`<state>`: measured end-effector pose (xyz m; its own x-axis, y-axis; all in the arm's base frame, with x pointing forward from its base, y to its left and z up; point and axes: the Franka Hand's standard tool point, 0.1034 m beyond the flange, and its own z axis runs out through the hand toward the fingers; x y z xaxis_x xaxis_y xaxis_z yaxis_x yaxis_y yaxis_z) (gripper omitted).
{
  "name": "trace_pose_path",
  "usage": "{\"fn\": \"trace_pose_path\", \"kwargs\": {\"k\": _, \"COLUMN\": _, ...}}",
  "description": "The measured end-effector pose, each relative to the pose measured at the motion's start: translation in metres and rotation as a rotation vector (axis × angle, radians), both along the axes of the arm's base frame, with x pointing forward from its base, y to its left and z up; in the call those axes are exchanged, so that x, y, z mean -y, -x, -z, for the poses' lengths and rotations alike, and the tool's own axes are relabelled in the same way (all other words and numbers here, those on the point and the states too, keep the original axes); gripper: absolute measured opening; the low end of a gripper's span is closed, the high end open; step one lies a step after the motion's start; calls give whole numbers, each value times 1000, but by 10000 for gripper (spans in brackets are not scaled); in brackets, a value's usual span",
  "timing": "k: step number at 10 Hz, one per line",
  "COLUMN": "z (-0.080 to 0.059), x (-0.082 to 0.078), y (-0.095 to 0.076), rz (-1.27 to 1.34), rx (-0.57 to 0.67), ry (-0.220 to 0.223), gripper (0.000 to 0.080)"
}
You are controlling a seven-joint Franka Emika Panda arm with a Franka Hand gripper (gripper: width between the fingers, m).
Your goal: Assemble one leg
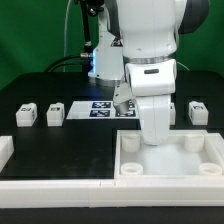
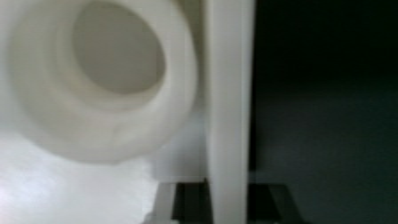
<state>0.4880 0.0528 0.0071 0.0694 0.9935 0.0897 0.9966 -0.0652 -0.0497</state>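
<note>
The large white square tray-like piece (image 1: 170, 178) with round corner sockets lies at the front right of the exterior view. My gripper (image 1: 152, 138) reaches down onto its far wall. In the wrist view my gripper (image 2: 228, 205) straddles that thin white wall (image 2: 228, 90), with a dark finger (image 2: 189, 205) pressed against each side, so it is shut on it. A round socket (image 2: 107, 70) fills the view beside the wall. Four legs show in the exterior view, lying loose: two at the left (image 1: 26, 115) (image 1: 55, 113) and two at the right (image 1: 198, 110). None is held.
The marker board (image 1: 100, 108) lies on the black table behind the tray piece. A white rail (image 1: 55, 183) runs along the front edge, with a raised end at the exterior view's left (image 1: 5, 150). The arm's body stands over the table's middle.
</note>
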Motion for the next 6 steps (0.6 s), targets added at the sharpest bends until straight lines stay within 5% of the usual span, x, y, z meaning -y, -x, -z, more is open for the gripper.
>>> {"fn": "trace_pose_path", "kwargs": {"k": 5, "z": 1, "x": 2, "y": -1, "rz": -28, "rx": 19, "ry": -4, "gripper": 61}}
{"fn": "trace_pose_path", "kwargs": {"k": 6, "z": 1, "x": 2, "y": -1, "rz": -27, "rx": 19, "ry": -4, "gripper": 238}}
